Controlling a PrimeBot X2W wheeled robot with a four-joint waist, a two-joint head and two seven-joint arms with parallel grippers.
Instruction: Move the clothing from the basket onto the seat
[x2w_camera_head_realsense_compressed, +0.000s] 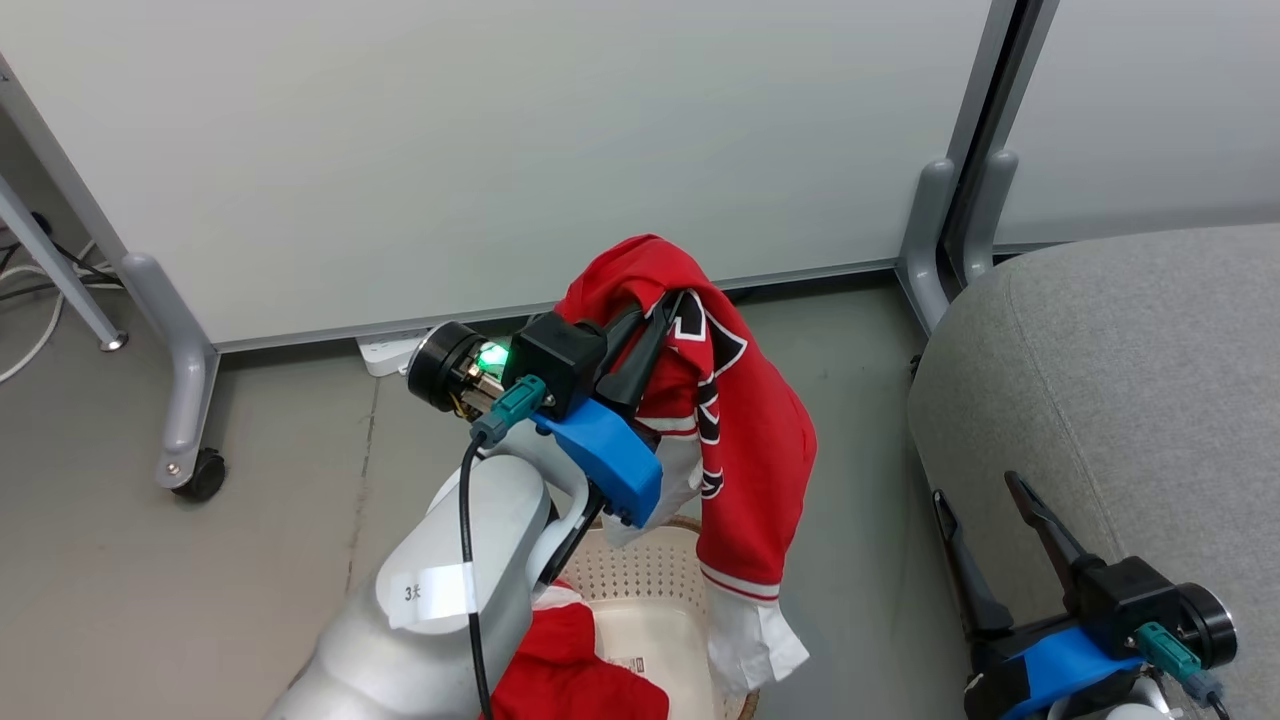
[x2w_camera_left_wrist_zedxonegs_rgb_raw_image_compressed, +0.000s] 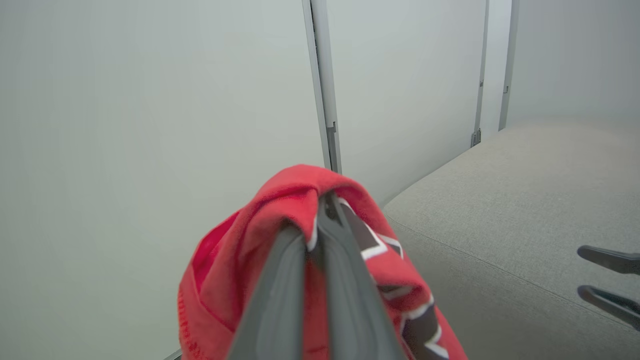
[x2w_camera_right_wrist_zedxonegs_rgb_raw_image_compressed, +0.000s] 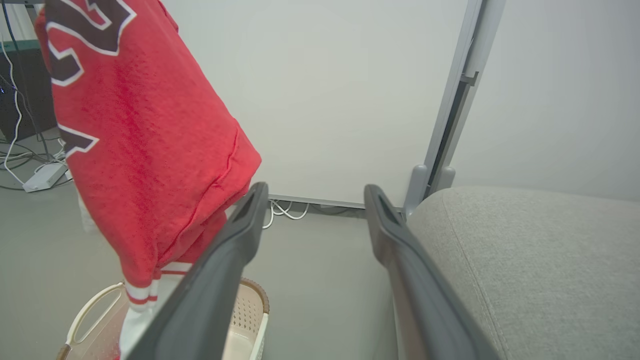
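Grey floor (x2w_camera_head_realsense_compressed: 100, 600) carries the basket (x2w_camera_head_realsense_compressed: 640, 572), with pale partition panels (x2w_camera_head_realsense_compressed: 500, 150) behind it and the seat (x2w_camera_head_realsense_compressed: 1130, 380) to its right. Your left gripper (x2w_camera_head_realsense_compressed: 662, 303) is clamped on the jersey (x2w_camera_head_realsense_compressed: 760, 440), which hangs above the basket; the plainer red piece (x2w_camera_head_realsense_compressed: 570, 672) lies inside it. Your right gripper (x2w_camera_head_realsense_compressed: 975, 488), fingers apart, sits right of the basket, at the seat's edge.

I have the basket (x2w_camera_head_realsense_compressed: 640, 575) on the floor (x2w_camera_head_realsense_compressed: 290, 560) before me, seat (x2w_camera_head_realsense_compressed: 1120, 400) to its right, panels (x2w_camera_head_realsense_compressed: 500, 150) behind both; the jersey (x2w_camera_head_realsense_compressed: 750, 440) hangs above the basket.
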